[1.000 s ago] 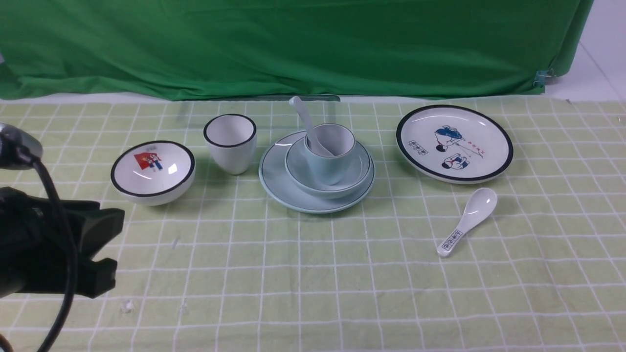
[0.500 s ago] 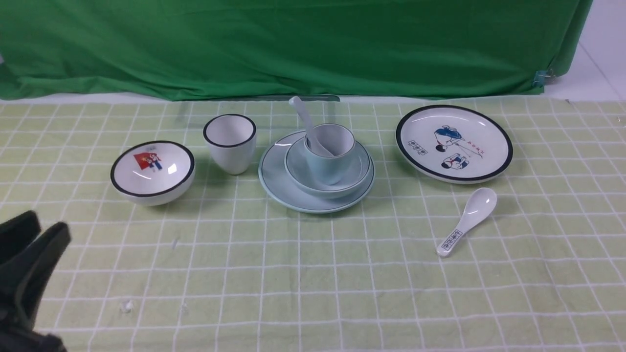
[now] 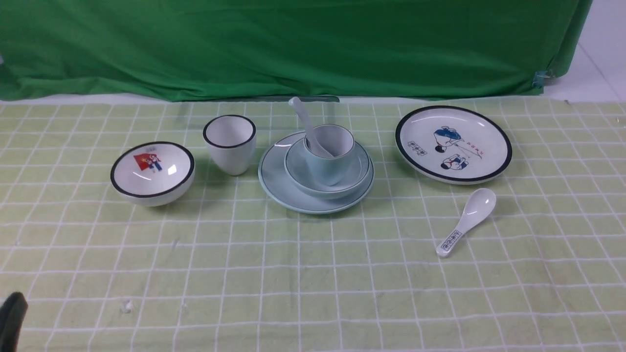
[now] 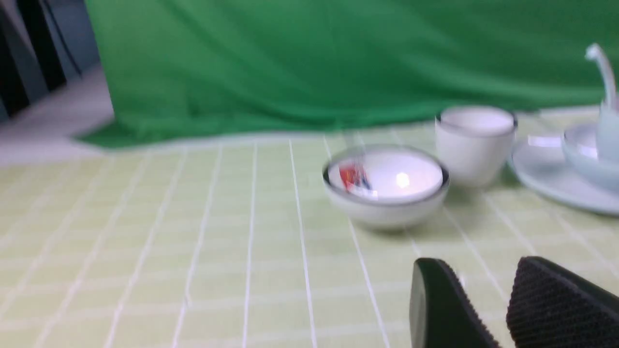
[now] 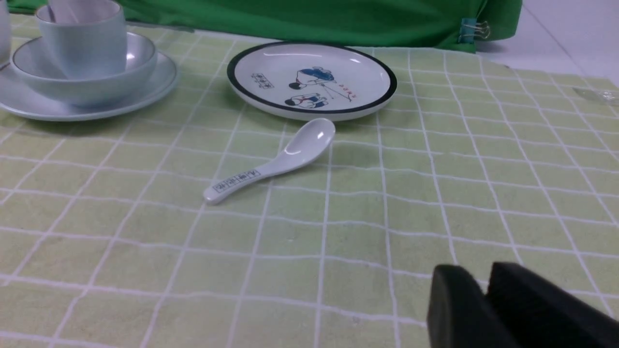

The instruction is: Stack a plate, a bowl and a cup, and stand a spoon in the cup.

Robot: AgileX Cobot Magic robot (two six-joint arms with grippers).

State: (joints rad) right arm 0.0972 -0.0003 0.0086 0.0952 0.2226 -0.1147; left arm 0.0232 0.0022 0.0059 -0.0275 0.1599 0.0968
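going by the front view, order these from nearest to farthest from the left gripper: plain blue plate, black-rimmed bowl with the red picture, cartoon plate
1. Red-picture bowl: nearest, on the left side.
2. Plain blue plate: near the middle, under the stacked bowl and cup.
3. Cartoon plate: farthest, on the right side.

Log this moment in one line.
stack: cup in bowl on plate | spoon: leaning in cup | left gripper: open, empty | right gripper: open, empty
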